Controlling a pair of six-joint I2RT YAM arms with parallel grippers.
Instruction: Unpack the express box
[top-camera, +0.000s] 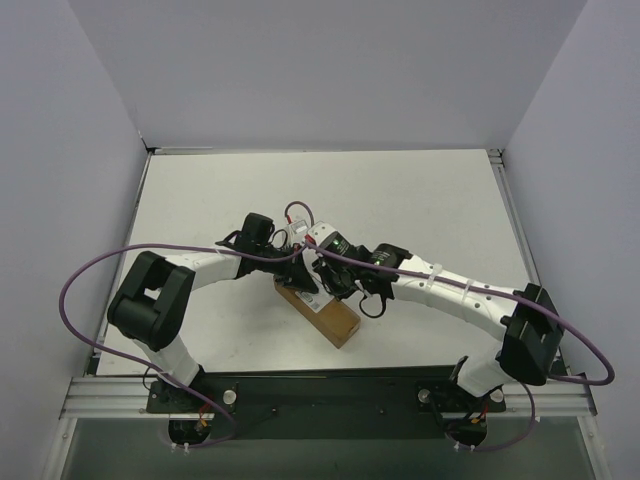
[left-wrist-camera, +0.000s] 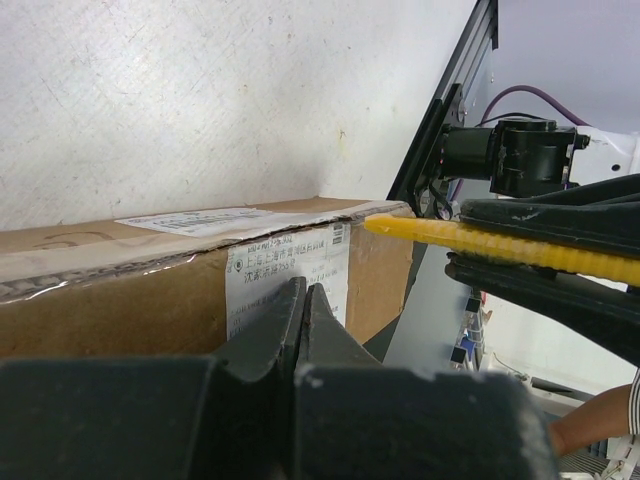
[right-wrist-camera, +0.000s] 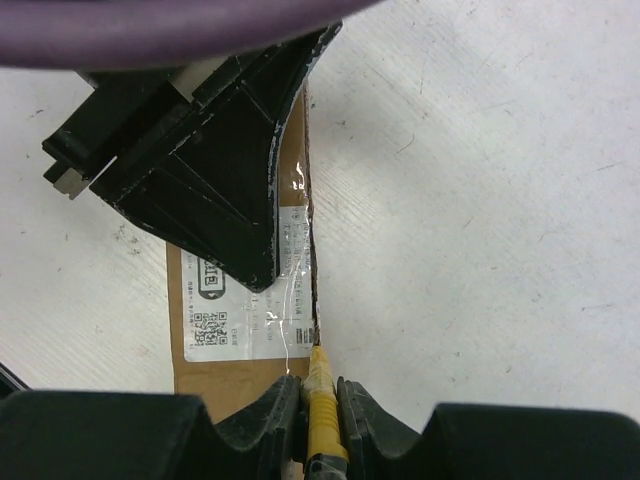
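White worktop (top-camera: 420, 200), plain grey walls (top-camera: 300, 60). The box (top-camera: 335, 318) lies mid-worktop near the arms. Both arms bend inward over it. The left fingers (left-wrist-camera: 275, 335) are closed and empty, seemingly pressing the box. The right fingers (right-wrist-camera: 370, 415) clamp a yellow knife (right-wrist-camera: 320, 400), its tip at the box's top edge.

White arm links (top-camera: 450, 290), black joints (top-camera: 150, 300), purple cables (right-wrist-camera: 150, 20), perhaps zip-tied.

My fingers (left-wrist-camera: 262, 338) are black, the express box (top-camera: 335, 318) brown with a white label (right-wrist-camera: 240, 325) printed in black, the utility knife (right-wrist-camera: 322, 425) yellow, the table (top-camera: 430, 200) speckled white, my cable (right-wrist-camera: 150, 18) purple.
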